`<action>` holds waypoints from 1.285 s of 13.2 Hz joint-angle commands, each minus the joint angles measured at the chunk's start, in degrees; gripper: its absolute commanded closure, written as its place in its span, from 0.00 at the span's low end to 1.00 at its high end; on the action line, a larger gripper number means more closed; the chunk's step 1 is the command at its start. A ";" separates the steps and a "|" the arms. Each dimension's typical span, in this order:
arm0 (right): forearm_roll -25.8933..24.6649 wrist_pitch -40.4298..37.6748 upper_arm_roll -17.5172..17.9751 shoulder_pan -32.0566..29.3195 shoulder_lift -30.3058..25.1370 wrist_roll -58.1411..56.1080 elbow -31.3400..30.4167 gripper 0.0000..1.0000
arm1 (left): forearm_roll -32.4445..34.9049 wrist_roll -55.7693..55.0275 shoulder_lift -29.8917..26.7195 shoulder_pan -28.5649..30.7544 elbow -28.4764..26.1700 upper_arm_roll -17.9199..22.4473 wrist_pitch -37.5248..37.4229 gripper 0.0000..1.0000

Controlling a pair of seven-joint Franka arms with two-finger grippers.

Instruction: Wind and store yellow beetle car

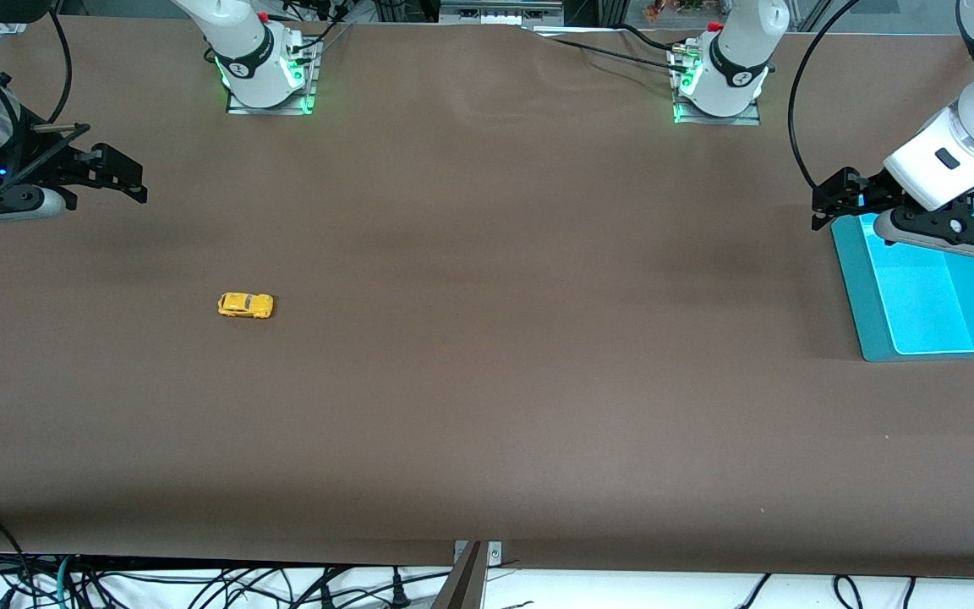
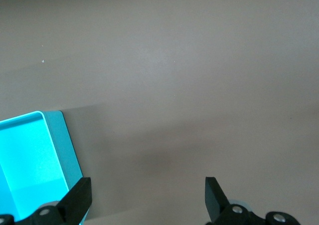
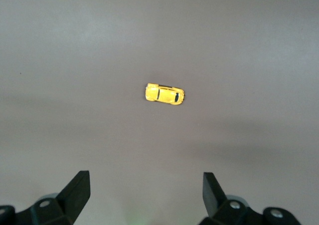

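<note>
The plain matte brown tabletop (image 1: 487,381) has no pattern, only softer dark shadows across it. The tiny bright yellow beetle-shaped toy car (image 1: 245,305) is yellow all over, with dark windows (image 3: 165,94) crossing its roof. The shallow rectangular turquoise plastic tray (image 1: 867,313) has a brighter cyan floor and deeper teal outer walls. The left arm's black two-finger pincer (image 1: 834,203) hangs from a white wrist; the right arm's black two-finger pincer (image 1: 119,173) joins a white and silvery grey wrist. Green lights glow at both white arm bases (image 1: 263,80).
</note>
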 commanded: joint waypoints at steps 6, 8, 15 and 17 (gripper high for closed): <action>-1.34 -1.53 -0.09 -0.33 0.39 -3.19 1.18 0.00 | -0.29 -0.54 0.04 -0.18 0.74 0.15 -0.84 0.00; -2.39 -1.53 -0.09 -0.33 0.39 -3.54 1.18 0.00 | -0.29 -0.54 0.04 -0.18 0.74 0.15 -0.84 0.00; -2.75 -1.96 0.08 -0.24 0.21 -3.54 1.18 0.00 | -0.29 -0.54 0.04 -0.18 0.74 0.15 -0.84 0.00; -2.75 -1.96 0.08 -0.24 0.12 -3.54 1.18 0.00 | -0.29 -0.54 0.04 -0.18 0.74 0.15 -0.84 0.00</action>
